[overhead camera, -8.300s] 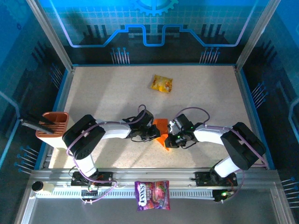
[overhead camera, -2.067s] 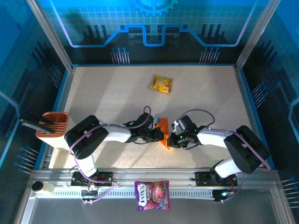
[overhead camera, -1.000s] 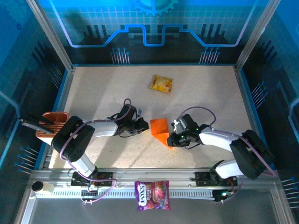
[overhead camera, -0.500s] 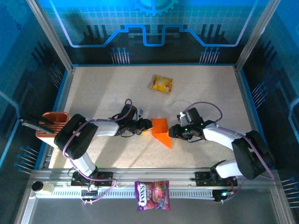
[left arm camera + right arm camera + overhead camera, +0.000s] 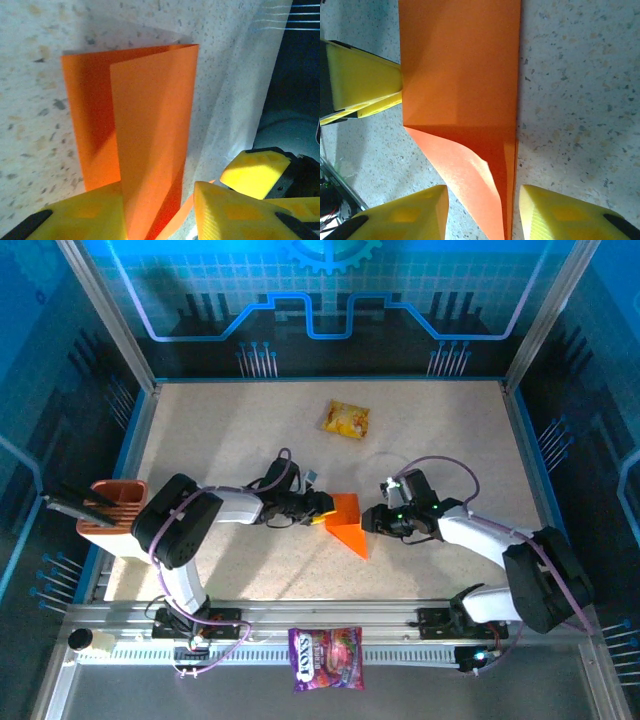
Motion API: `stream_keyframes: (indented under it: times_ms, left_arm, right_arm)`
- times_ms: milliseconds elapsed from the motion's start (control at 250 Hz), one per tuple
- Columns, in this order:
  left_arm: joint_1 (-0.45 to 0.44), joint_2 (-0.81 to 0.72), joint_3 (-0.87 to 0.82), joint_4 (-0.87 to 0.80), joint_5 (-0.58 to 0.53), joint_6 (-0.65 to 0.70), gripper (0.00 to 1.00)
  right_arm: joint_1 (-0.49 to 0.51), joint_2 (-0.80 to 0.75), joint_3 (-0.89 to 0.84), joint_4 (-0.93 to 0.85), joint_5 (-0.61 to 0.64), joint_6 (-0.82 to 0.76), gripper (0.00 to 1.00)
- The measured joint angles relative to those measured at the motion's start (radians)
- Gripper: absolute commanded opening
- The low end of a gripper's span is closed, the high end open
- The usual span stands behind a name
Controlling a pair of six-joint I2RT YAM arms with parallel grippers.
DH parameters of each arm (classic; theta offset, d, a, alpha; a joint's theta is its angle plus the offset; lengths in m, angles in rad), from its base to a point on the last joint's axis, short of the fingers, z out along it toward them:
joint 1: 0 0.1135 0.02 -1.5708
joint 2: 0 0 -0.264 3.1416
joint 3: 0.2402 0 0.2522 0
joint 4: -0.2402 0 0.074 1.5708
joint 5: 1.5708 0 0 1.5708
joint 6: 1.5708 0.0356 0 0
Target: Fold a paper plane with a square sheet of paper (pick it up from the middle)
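Table (image 5: 200, 440): work sits near centre.
Left gripper (image 5: 160, 210) at the paper's 9 o'clock, right gripper (image 5: 482, 215) at 3 o'clock. Both spread, straddling edges, pinching nothing.
Square sheet of paper (image 5: 347, 523): folded into a pointed wedge, one flap loose. Judged midway; wing folds remain.

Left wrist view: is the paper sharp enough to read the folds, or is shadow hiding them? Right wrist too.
Left wrist: paper sharp, the raised flap shading the panel left of it; the left fingers are clear too. Right wrist: evenly lit, only a soft shadow band below the cross fold.
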Motion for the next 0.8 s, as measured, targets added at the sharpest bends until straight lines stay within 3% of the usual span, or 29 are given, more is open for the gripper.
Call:
stream_keyframes:
  times_ms: [803]
  left_arm:
    - [0.001, 0.129, 0.113, -0.003, 0.142, 0.005, 0.39]
  right_arm:
    - [0.000, -0.294, -0.088, -0.005, 0.087, -0.012, 0.44]
